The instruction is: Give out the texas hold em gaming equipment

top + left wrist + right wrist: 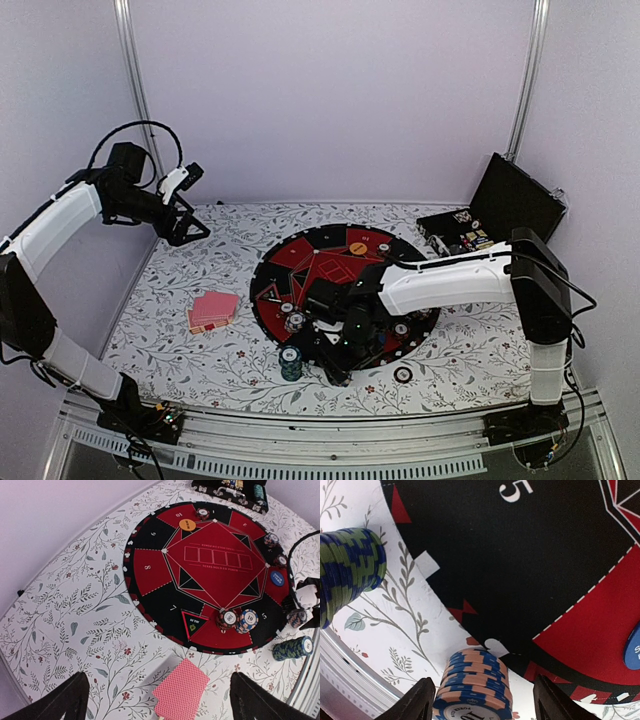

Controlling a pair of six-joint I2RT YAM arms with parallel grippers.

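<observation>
L gripper [186, 230] spread wide, empty, high at mat's [300, 255] 10 o'clock. Card deck [212, 312] at 9 o'clock: thin, slick, fans easily. Green-blue chip stack [290, 362] at 7 o'clock, off mat. R gripper [481, 694] spread, straddling orange-blue chip stack [475, 677] at 6 o'clock rim, not pinching yet. I reckon chips rigid, smooth, stack shears; take low, across sides. Black case [515, 200] at 2 o'clock, lid up, chips inside.

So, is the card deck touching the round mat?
Apart. The left wrist view shows a strip of floral tablecloth between the card deck and the round mat.
</observation>
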